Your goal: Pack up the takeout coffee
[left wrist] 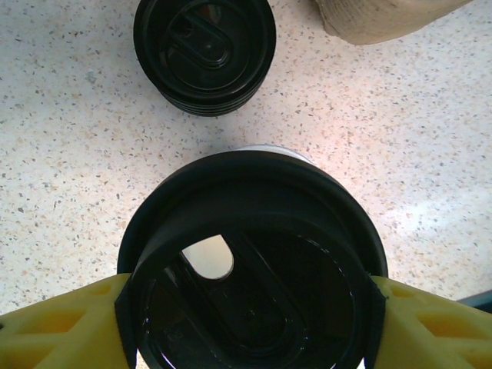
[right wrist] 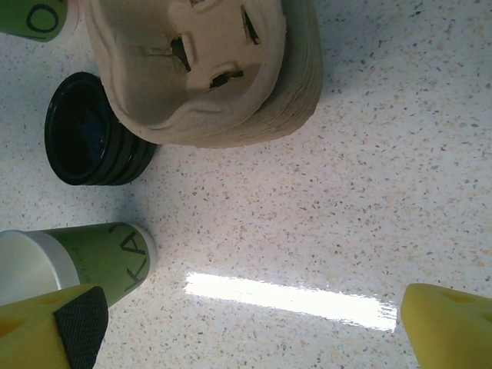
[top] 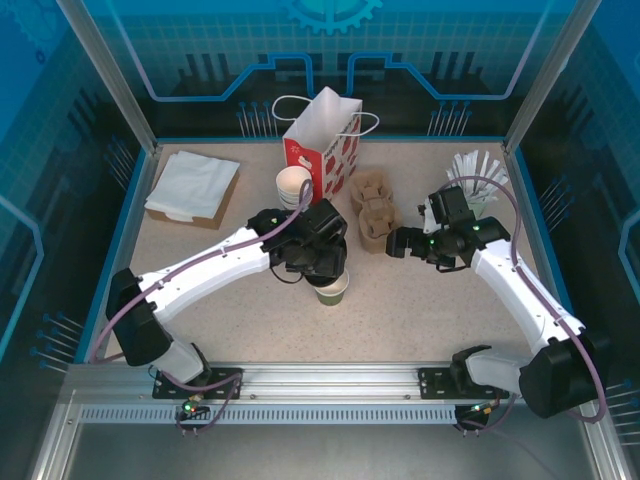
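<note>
A stack of brown moulded-pulp cup carriers (top: 372, 212) sat near the middle of the speckled tabletop (right wrist: 323, 192). Near the carriers, on the side toward the arm bases and a little to the left, stood the small dark green paper cup (top: 332, 291), upright, its white inside showing at the rim. The left gripper (top: 322, 266) hung directly over that cup. Its yellow fingers (left wrist: 69, 327) were closed partway on a round black plastic lid (left wrist: 250, 261), one finger pressed against each side of the lid's rim. In the left wrist view a sliver of the cup's white rim peeked out past the lid's far edge (whether the lid actually touched the cup could not be told).

The right gripper (top: 397, 243) hovered just to the right of the carriers, jaws spread wide with only bare tabletop between them, holding nothing. A short stack of spare black lids (right wrist: 91, 131) sat just beside the carriers, on the side toward the cup. Behind the carriers and to their left stood a white-and-red paper gift bag (top: 322, 140) with cord handles, and a stack of green paper cups (top: 293, 185) stood at its near-left corner. A cluster of white-wrapped sticks (top: 478, 172) stood to the carriers' right, well apart. A pile of white napkins (top: 192, 185) lay far to their left.
</note>
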`<state>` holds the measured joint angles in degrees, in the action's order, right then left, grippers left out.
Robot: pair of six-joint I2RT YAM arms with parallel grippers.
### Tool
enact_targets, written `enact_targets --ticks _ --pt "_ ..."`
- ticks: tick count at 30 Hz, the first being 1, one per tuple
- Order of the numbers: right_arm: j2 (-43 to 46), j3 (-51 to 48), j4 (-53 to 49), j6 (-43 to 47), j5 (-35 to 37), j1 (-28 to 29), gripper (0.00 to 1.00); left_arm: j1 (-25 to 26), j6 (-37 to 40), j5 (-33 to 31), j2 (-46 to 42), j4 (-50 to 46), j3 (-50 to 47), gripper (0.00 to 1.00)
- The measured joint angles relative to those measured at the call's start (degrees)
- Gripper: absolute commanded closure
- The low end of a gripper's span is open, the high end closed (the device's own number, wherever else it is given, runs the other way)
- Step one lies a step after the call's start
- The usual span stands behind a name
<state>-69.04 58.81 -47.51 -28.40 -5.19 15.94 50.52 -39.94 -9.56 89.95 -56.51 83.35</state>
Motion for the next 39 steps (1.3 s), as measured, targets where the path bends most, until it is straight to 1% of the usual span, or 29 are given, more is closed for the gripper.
enact_targets --ticks 13,39 --pt "-0.1 -0.9 0.4 -0.4 0.5 0.0 0.00 1.9 0.0 -0.7 5.4 -0.3 1.1 0.31" --pt "-0.8 -1.5 1.7 -0.8 0.3 0.0 0.00 1.9 0.0 -0.7 8.8 -0.2 1.1 0.25"
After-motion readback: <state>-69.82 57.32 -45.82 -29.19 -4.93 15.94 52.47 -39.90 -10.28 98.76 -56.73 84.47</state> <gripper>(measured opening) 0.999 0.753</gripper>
